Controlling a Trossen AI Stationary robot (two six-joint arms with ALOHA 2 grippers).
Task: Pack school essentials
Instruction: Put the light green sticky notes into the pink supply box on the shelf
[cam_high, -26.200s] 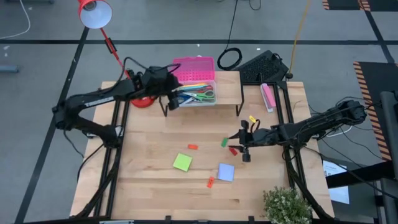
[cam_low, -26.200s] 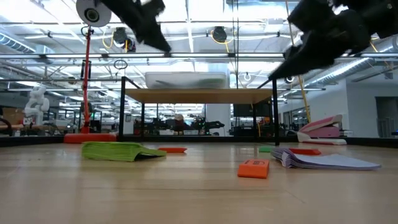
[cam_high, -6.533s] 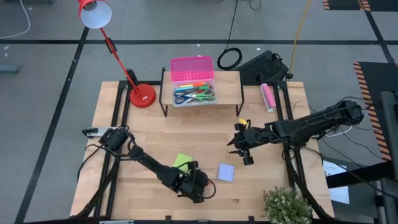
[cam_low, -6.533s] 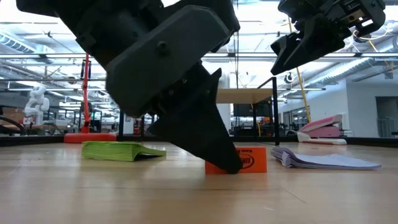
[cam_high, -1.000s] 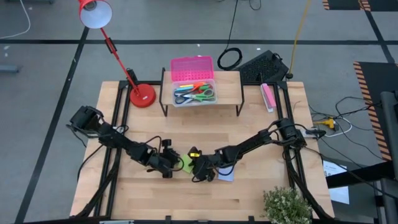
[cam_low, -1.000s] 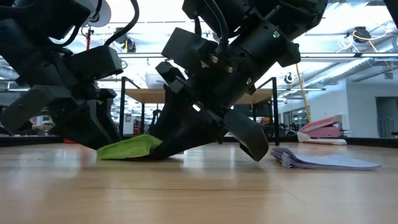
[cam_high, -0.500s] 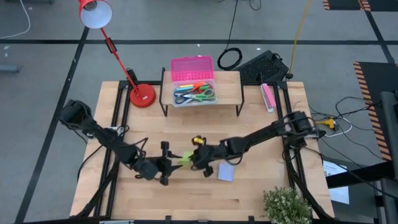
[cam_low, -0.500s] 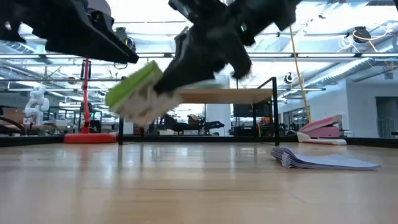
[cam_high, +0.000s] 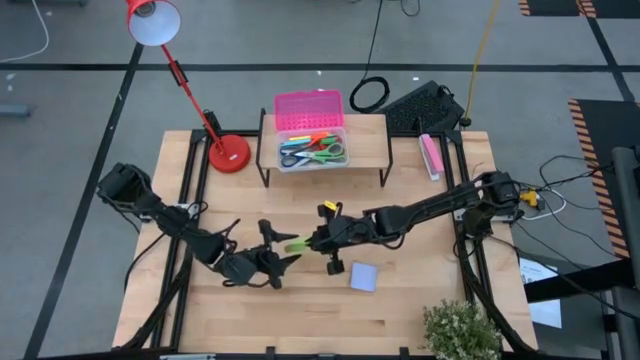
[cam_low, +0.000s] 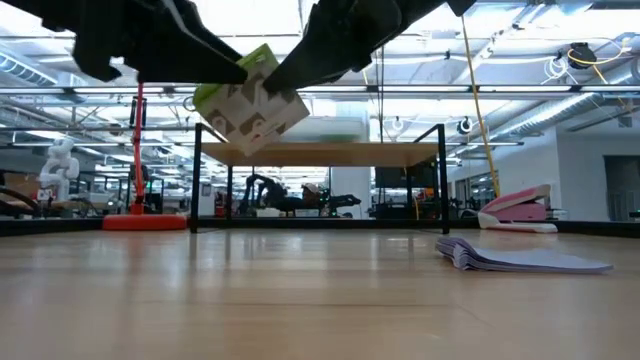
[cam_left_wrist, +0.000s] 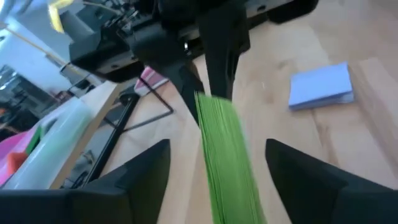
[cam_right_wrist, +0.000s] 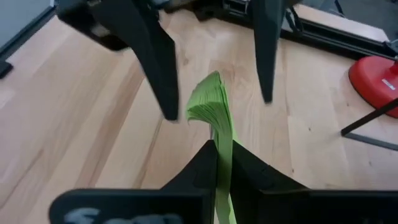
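Above the table's middle, well short of the rear edge: green sticky-note pad (cam_high: 296, 245) off the wood, pinched edge-on in the right gripper (cam_high: 312, 241), fingers clamped on it; left gripper (cam_high: 268, 265) just beside, fingers (cam_left_wrist: 143, 169) spread wide and holding nothing. Likely trouble: pad fanning or slipping from so narrow a pinch on the way to the clear box with a pink lid (cam_high: 311, 132) on the rack (cam_high: 385, 158) at the rear edge; or a brush against the left fingers standing so close. Lavender pad (cam_high: 363, 277) left lying toward the front edge. Seen only from the low camera: clear air beneath the pad. Seen only from overhead: scissors inside the box, remaining route.
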